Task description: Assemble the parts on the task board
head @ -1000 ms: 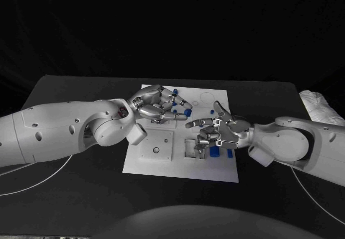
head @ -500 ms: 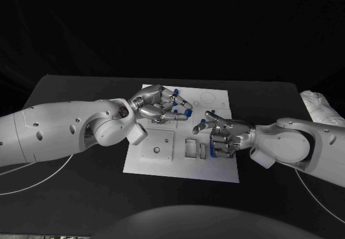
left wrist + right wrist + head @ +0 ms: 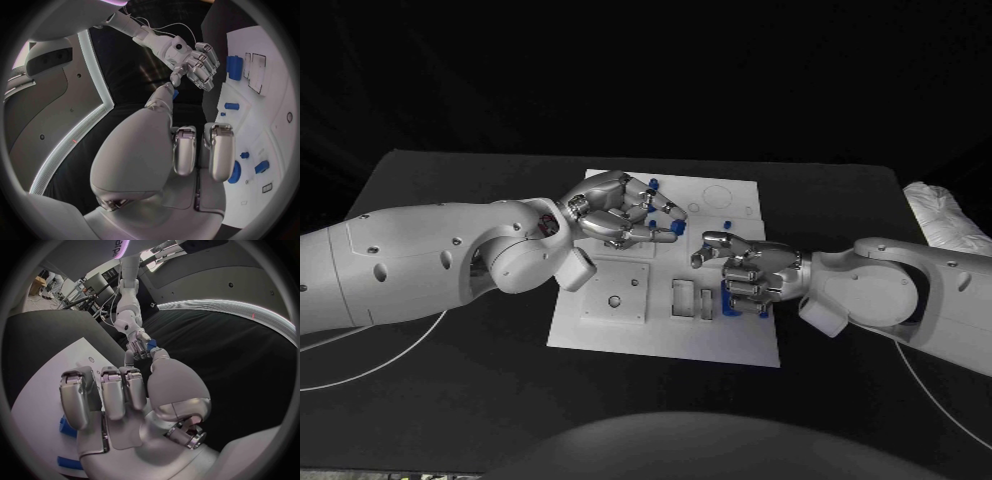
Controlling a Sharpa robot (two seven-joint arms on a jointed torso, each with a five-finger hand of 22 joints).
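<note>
Fingers (image 3: 733, 290) of right hand (image 3: 740, 275): curled in toward the palm above the middle right of the white board (image 3: 668, 335); whether anything is gripped cannot be told, though a blue part (image 3: 727, 301) shows at the fingertips. Same hand seen from behind at the right wrist, fingers (image 3: 106, 390) folded side by side over the board (image 3: 37, 390), blue parts (image 3: 65, 426) below them. Fingers (image 3: 653, 212) of left hand (image 3: 617, 215): bent over the upper left of the board, silver-tipped, with a small blue part (image 3: 675, 227) at their ends; grip or mere contact cannot be told. From the left wrist, two fingers (image 3: 215, 150) folded down beside a blue disc-like part (image 3: 235, 172); further blue parts (image 3: 234, 67) spread over the board (image 3: 275, 100). Board: flat in the middle of the black surface (image 3: 444, 360), with a square raised plate (image 3: 615, 293) at lower left and rectangular slots (image 3: 684, 298) at centre. White cloth-like item (image 3: 935, 215) at the surface's right edge.
</note>
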